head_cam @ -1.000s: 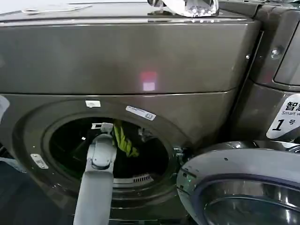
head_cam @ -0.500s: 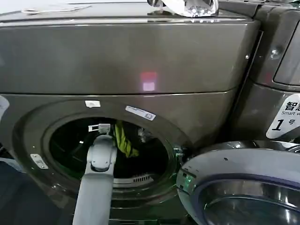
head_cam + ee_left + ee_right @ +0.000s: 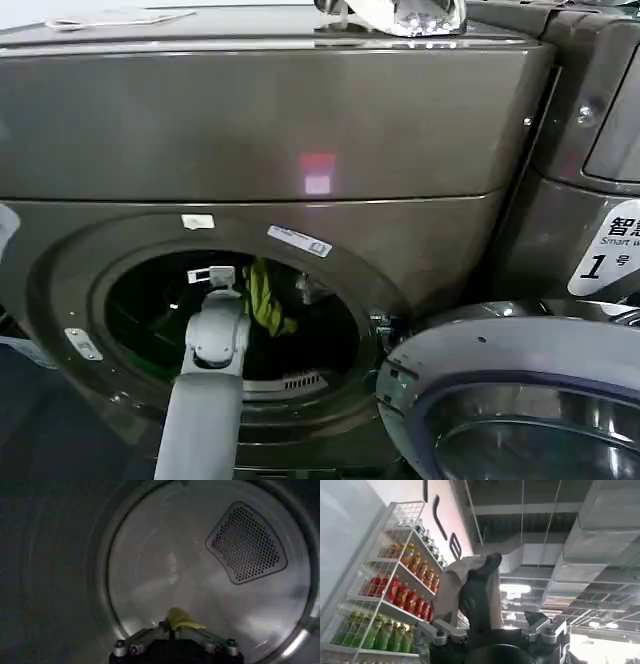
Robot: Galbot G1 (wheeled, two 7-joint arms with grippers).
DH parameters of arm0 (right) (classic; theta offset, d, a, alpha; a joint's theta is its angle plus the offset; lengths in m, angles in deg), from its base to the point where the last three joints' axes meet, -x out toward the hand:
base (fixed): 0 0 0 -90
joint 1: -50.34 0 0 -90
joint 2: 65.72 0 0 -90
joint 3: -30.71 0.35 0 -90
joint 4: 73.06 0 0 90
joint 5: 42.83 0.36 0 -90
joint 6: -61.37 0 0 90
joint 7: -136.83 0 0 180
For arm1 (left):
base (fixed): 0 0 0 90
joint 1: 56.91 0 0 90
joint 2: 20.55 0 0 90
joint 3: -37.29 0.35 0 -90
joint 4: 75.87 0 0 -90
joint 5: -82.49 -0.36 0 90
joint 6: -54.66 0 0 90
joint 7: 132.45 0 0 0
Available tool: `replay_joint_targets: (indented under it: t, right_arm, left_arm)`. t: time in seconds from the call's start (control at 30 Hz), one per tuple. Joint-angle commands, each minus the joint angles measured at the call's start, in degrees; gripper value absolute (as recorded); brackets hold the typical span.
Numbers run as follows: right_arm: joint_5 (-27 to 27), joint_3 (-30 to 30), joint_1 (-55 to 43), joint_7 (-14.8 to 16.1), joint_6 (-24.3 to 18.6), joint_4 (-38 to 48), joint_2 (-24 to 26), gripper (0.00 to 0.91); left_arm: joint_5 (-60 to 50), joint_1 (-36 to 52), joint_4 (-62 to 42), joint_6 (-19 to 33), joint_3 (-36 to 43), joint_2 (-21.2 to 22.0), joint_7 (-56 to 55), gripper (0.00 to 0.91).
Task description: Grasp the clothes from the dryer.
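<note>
From the head view, a white sticker (image 3: pixel 607 250) with a "1" and Chinese writing sits at the right, while the left claw (image 3: pixel 228 276) reaches through the round opening of the dryer (image 3: pixel 300 130) with yellow-green clothes (image 3: pixel 264 300) hanging from it inside the drum. In the left wrist view the claw (image 3: pixel 176 630) is closed on a yellow fold (image 3: pixel 181 620) before the drum's perforated vent (image 3: pixel 246 542). In the right wrist view the right claw (image 3: pixel 485 630) is open, raised beside a wire rack of bottles (image 3: pixel 395 595).
</note>
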Motion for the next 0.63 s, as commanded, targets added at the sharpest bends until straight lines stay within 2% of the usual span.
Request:
replay_joint_targets:
  t: [0.03,0.63]
  right_arm:
    - [-0.7,0.4,-0.2,-1.2,1.3,-0.9,0.0,0.907]
    - [-1.5,1.5,-0.2,-1.9,2.4,-1.4,0.4,0.907]
  left_arm:
    - [1.4,0.0,0.0,0.4,0.0,1.3,0.6,0.0]
    - [1.4,0.0,0.0,0.6,0.2,1.3,1.2,0.0]
